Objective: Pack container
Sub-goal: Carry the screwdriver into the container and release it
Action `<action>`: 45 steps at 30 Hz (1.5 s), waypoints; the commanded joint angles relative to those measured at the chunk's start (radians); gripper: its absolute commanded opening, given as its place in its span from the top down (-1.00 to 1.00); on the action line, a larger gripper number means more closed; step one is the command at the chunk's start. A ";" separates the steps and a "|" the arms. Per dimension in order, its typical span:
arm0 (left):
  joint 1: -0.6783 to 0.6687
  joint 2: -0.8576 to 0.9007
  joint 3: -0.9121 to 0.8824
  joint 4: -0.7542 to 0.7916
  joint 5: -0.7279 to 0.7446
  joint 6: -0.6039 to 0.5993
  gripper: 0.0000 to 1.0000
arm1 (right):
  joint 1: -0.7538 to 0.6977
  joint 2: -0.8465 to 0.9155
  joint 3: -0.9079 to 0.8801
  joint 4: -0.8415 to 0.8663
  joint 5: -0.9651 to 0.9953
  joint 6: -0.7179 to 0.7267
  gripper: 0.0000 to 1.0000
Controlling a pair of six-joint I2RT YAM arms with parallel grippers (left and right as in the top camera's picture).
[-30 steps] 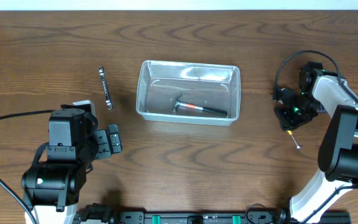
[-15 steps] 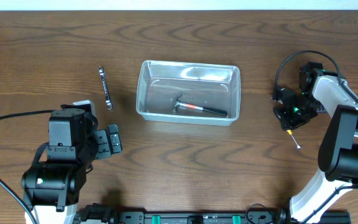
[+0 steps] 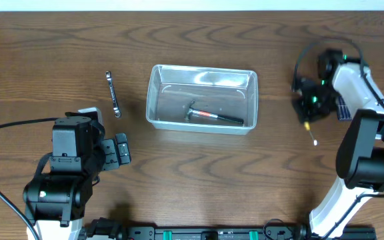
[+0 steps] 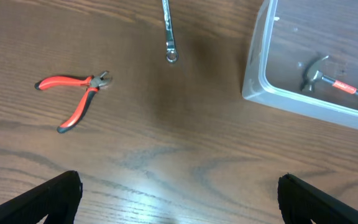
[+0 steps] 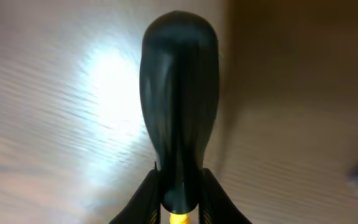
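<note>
Container (image 3: pixel 202 68) sits well to the left of your right gripper (image 3: pixel 310 107), which is clamped on a screwdriver (image 5: pixel 179 93); a hammer (image 3: pixel 212 116) already lies inside. You look mid-carry: next, swing left over the rim and release. Your left gripper (image 4: pixel 180 190) gapes wide, idle

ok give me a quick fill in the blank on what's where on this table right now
1. The only tool lying inside the container is a ____.
2. Seen from overhead, the wrench lies on the table to the ____ of the container.
3. The pliers on the table have ____ handles.
4. The right gripper is shut on a ____.

Missing words: hammer; left; red; screwdriver.
</note>
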 commanded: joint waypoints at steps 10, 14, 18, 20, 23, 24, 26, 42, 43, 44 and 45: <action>0.005 -0.001 0.020 -0.001 -0.013 0.006 -0.97 | 0.349 -0.009 0.595 -0.141 -0.084 -0.023 0.97; 0.007 -0.001 0.020 0.000 -0.101 -0.033 -0.97 | 0.540 0.014 0.589 -0.134 -0.081 -0.148 0.97; 0.068 -0.002 0.038 0.002 -0.146 -0.047 -0.97 | 0.654 0.076 0.588 -0.090 -0.051 -0.194 0.97; 0.117 -0.003 0.056 -0.003 -0.142 -0.047 -0.97 | 0.679 0.111 0.588 -0.063 -0.040 -0.194 0.97; 0.208 -0.003 0.100 -0.018 -0.142 -0.046 -0.97 | 0.687 0.167 0.588 -0.043 -0.045 -0.193 0.97; 0.240 -0.003 0.116 -0.024 -0.142 -0.045 -0.97 | 0.686 0.184 0.588 -0.042 -0.046 -0.193 0.97; 0.295 -0.003 0.145 -0.031 -0.123 -0.023 -0.97 | 0.677 0.216 0.588 -0.042 -0.046 -0.194 0.97; 0.553 0.294 0.331 -0.052 0.143 0.039 -0.97 | 0.660 0.344 0.588 -0.015 -0.061 -0.209 0.97; 0.553 0.309 0.335 -0.044 0.144 0.055 -0.97 | 0.658 0.346 0.588 -0.013 -0.062 -0.209 0.97; 0.553 0.319 0.335 -0.035 0.144 0.070 -0.97 | 0.657 0.347 0.588 -0.011 -0.064 -0.209 0.96; 0.553 0.330 0.335 -0.025 0.144 0.088 -0.97 | 0.653 0.347 0.588 -0.010 -0.065 -0.209 0.94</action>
